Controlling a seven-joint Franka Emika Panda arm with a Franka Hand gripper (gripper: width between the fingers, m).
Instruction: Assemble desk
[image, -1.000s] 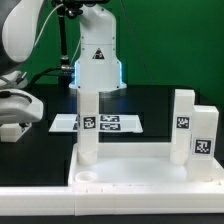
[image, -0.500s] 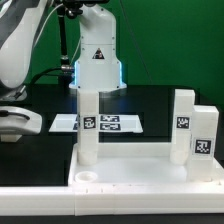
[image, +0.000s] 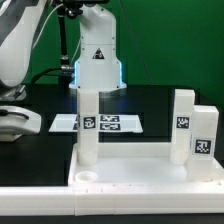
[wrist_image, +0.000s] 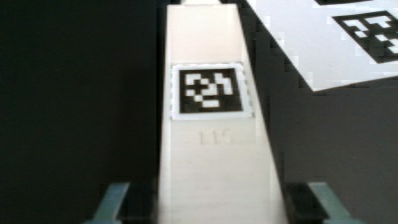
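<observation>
Leg-pickup step: gripper straddles a loose leg lying on worktop, jaws clenched. Next: lift, carry toward tabletop socket.

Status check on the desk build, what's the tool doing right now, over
Tool shut, fingers either side of a tagged white leg, closed on it. Tabletop has three legs standing upright. Nothing seen in the way.

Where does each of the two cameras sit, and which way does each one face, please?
Exterior view: low at the table edge, facing the tabletop, its upright legs and the robot's base; arm at the exterior view's left.
Wrist view: on the wrist, looking down a tagged leg between the gripper fingers.
Shared: the marker board.
</observation>
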